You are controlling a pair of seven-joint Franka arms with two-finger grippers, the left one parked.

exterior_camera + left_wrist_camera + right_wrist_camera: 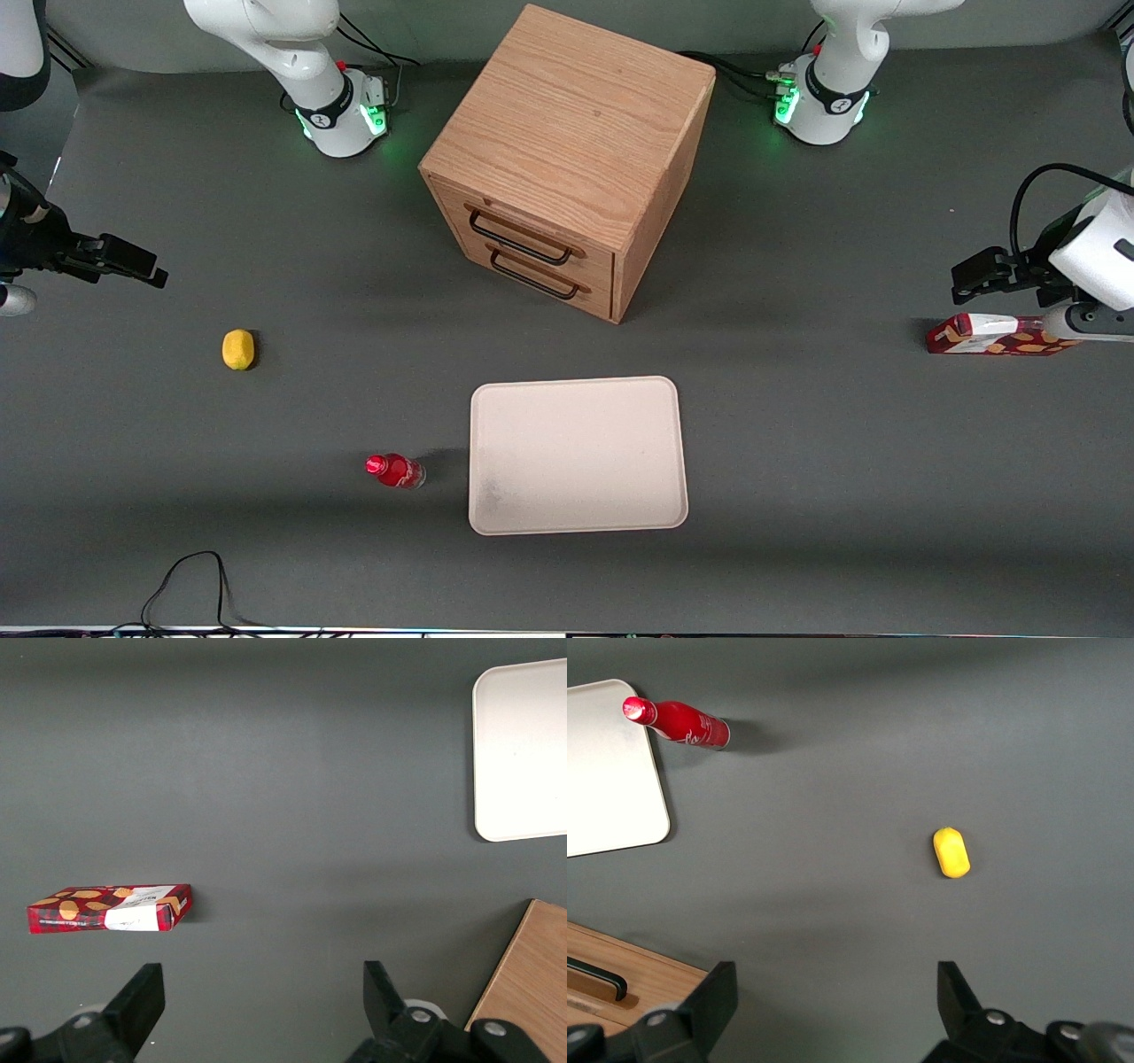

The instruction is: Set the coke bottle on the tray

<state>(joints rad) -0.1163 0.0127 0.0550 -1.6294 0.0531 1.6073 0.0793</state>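
Black two-finger gripper (151,270) on the working arm hangs above the dark grey table (797,443) at the working arm's end. It is well apart from every object. In the wrist view I see its fingers (713,997) spread wide with nothing between them, only bare table under the gap.

Next is a small yellow lemon-shaped fruit (237,349), alone on the table. It is nearer the front camera than the gripper and well apart from it.

Then the coke bottle (395,470), small and red with a round red cap and red label. I read it as standing on its base on the table. It is just beside the tray's short edge but not touching it, and not on the tray. It is nearer the front camera than the lemon.

The tray (576,456) is a large flat cream-white rectangle with rounded corners and a low rim. It lies flat with nothing on it.

An oak wooden drawer cabinet (567,159) with two black handles stands farther from the front camera than the tray, turned at an angle, drawers shut.

A red-and-white patterned carton (997,336) lies flat toward the parked arm's end of the table.
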